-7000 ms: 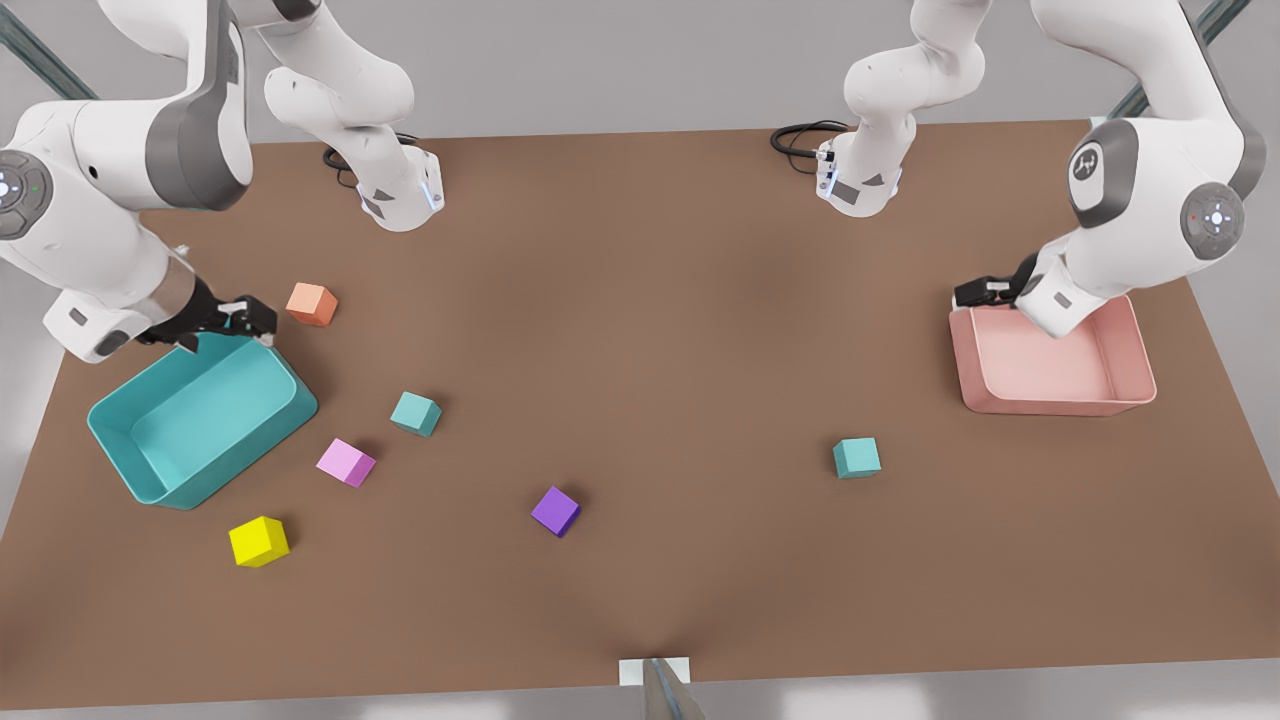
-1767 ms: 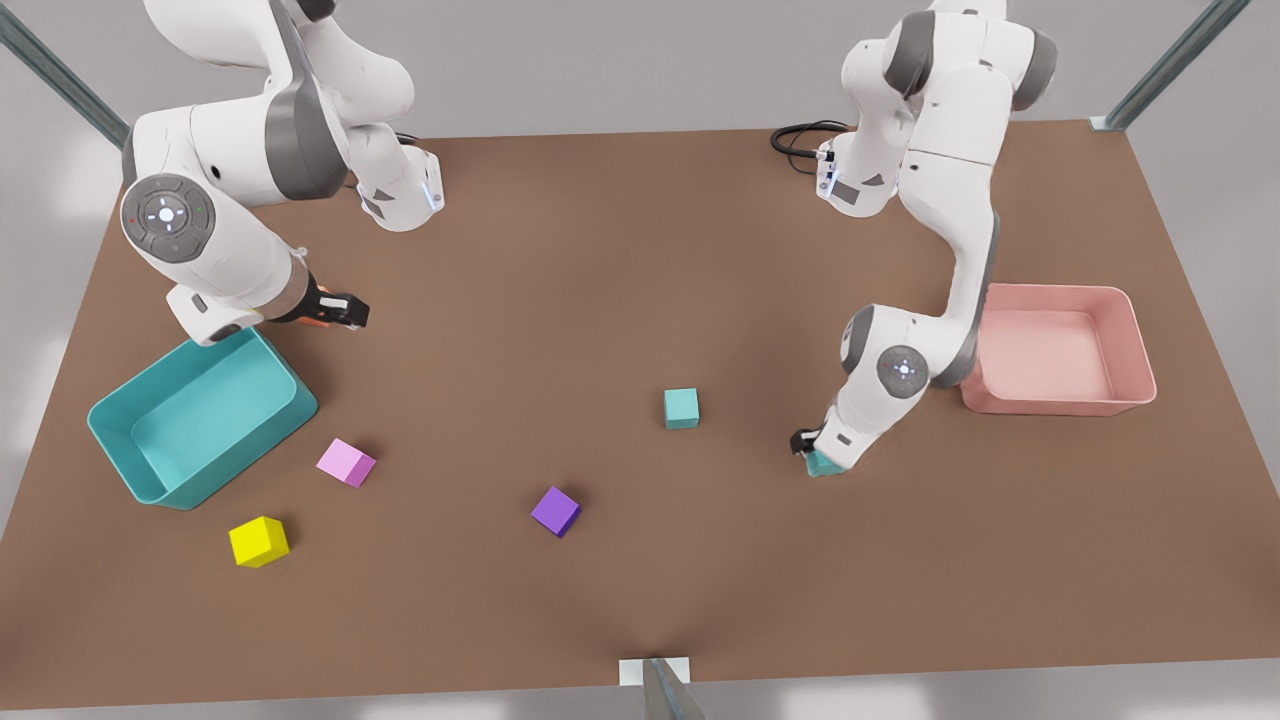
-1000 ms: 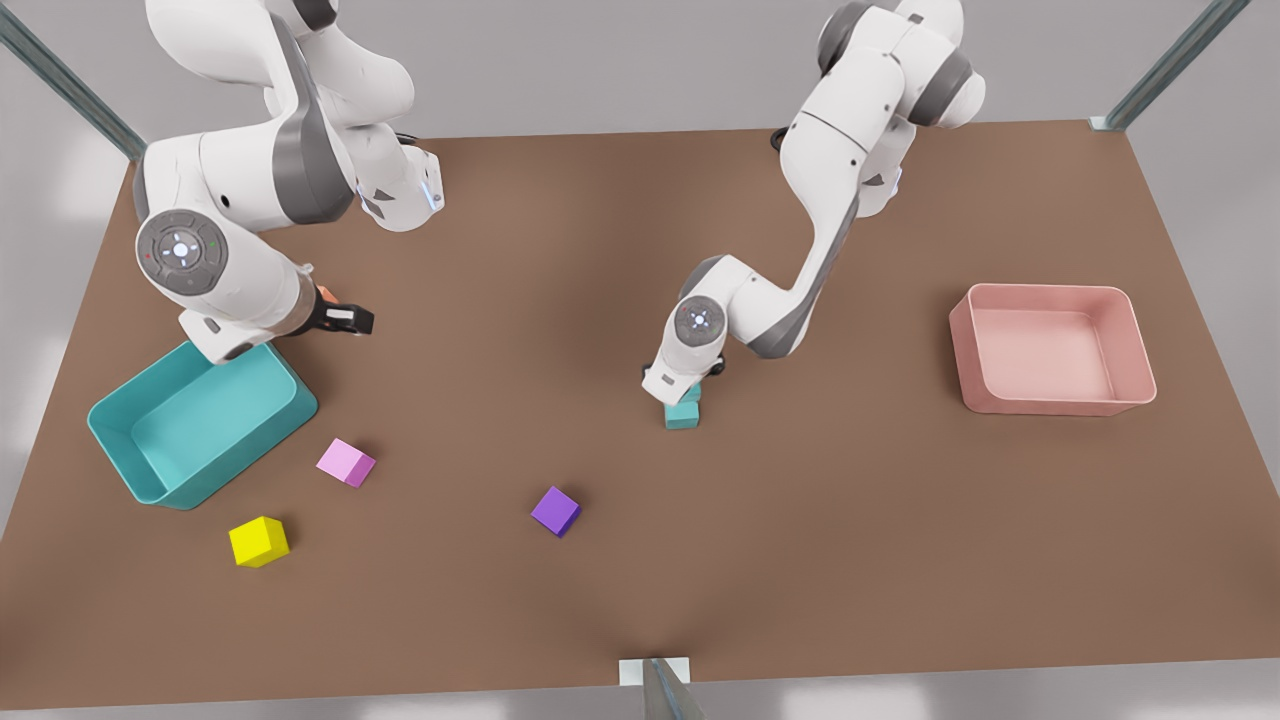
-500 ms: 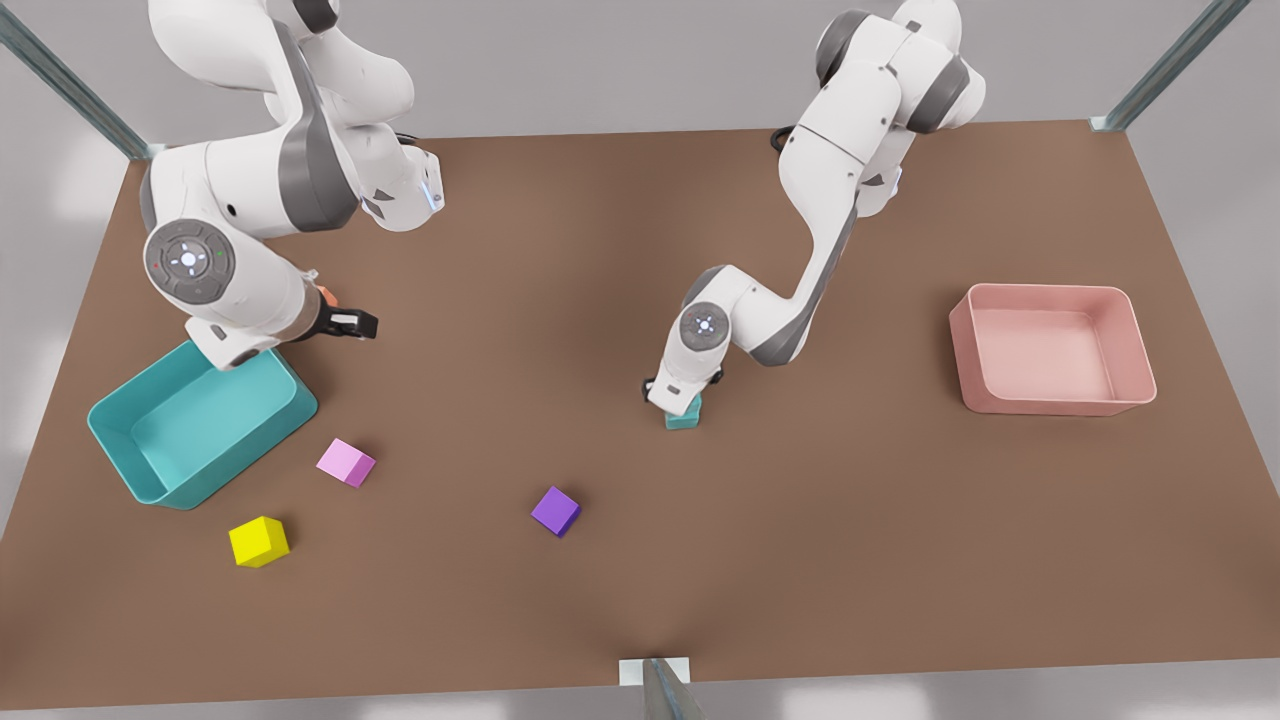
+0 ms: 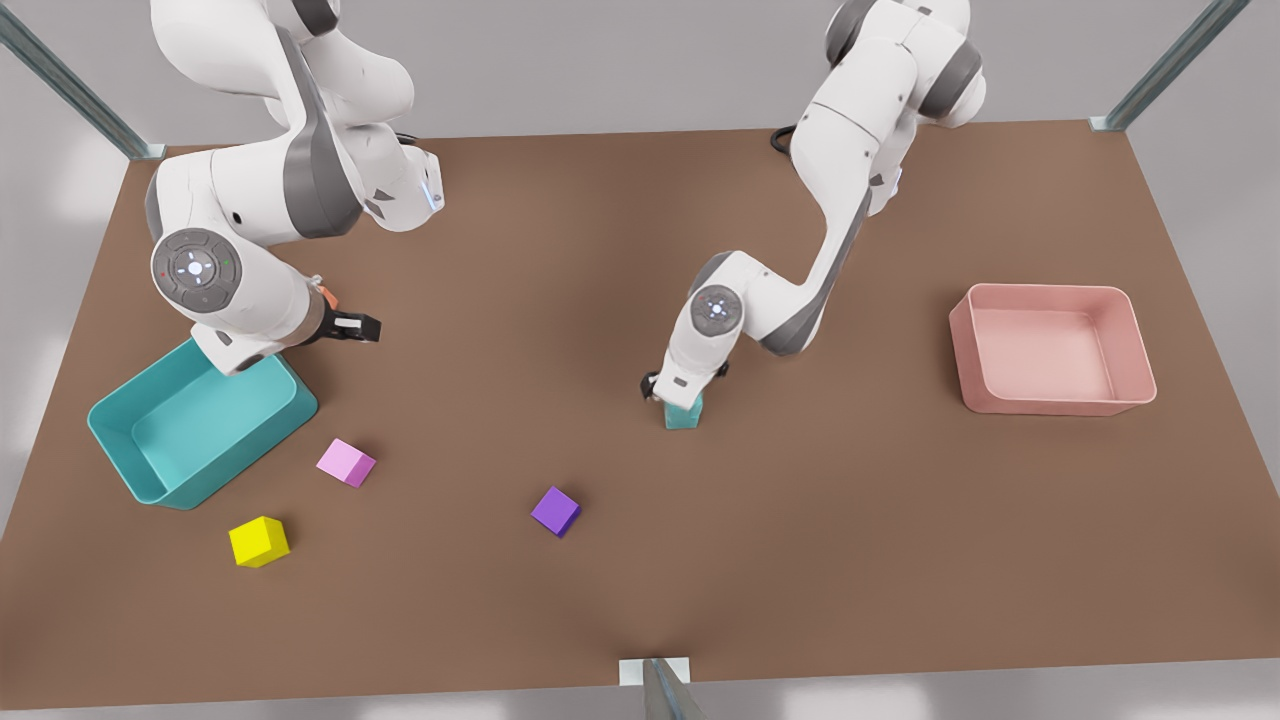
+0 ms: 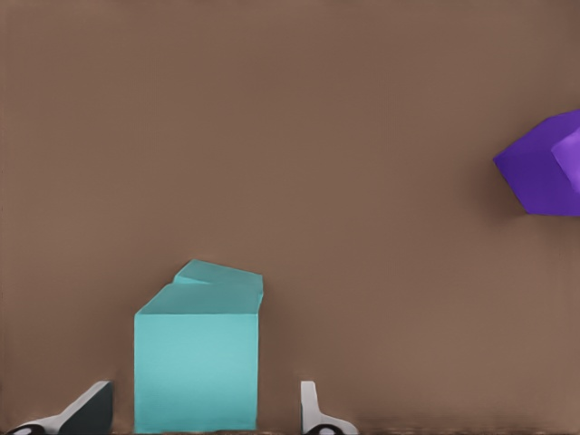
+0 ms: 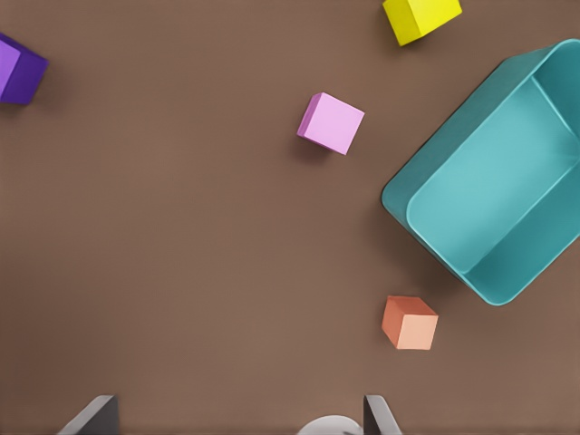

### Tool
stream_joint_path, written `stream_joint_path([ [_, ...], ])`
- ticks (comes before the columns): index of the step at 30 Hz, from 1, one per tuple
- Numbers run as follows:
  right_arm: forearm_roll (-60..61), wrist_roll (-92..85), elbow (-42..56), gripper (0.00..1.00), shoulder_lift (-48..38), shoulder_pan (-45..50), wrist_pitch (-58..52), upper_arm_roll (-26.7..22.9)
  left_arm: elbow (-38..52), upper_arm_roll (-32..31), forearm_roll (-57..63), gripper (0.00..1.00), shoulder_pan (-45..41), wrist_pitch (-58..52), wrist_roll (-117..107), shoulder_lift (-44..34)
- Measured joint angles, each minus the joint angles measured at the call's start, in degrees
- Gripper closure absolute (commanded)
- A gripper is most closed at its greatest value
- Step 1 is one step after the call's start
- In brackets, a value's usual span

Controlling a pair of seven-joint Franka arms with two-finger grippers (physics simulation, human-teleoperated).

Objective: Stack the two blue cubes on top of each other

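The two blue cubes [image 5: 684, 413] stand one on the other near the table's middle. In the left wrist view the upper blue cube [image 6: 195, 367] sits slightly twisted on the lower blue cube [image 6: 222, 272], of which a corner peeks out. My left gripper [image 5: 672, 392] [image 6: 204, 390] hangs over the stack, open, its fingers [image 6: 91, 408] standing off the upper cube's sides with a gap on each. My right gripper [image 5: 360, 327] [image 7: 237, 403] waits open and empty by the teal bin, at the front view's left.
A teal bin [image 5: 110, 425] [image 7: 399, 195], an orange cube [image 7: 410, 323], a pink cube [image 5: 346, 462] and a yellow cube [image 5: 259, 541] lie at the front view's left. A purple cube [image 5: 555, 510] [image 6: 548, 168] sits in front of the stack. A pink bin [image 5: 1050, 405] stands at the right.
My left gripper brought the second blue cube onto the first, has let go of it and has risen slightly. The right arm drifted a little toward the middle.
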Motion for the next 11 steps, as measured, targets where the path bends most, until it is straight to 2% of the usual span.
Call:
stream_joint_path([
  [1,0.0,-0.01,0.03,0.0,0.03,0.0,0.0,0.0,3.0,0.0,-0.32,0.0,-0.15,-2.88,-0.11,-1.22],
  [2,0.0,-0.03,0.08,0.0,0.06,0.01,0.0,0.0,10.2,0.11,-0.43,0.0,0.47,-8.21,-0.19,-1.86],
  [4,0.0,-0.06,0.21,0.0,0.08,0.01,0.0,0.0,28.57,0.21,1.77,0.0,8.54,-22.81,1.1,-3.14],
  [5,-0.01,-0.07,0.3,0.0,0.09,-0.01,0.01,0.02,32.98,0.29,3.66,0.0,13.91,-29.2,3.07,-4.86],
  [6,-0.03,-0.08,0.36,0.0,0.09,0.01,0.01,0.01,34.89,0.09,5.22,0.0,18.86,-34.53,5.46,-6.43],
  [8,-0.02,-0.1,0.41,0.0,0.09,0.01,0.01,0.0,30.56,-0.29,7.08,0.0,25.89,-41.22,10.05,-11.0],
  [11,-0.02,-0.14,0.43,0.0,0.09,0.01,0.01,0.01,28.21,-0.18,8.47,0.0,27.78,-47.33,16.03,-12.59],
])
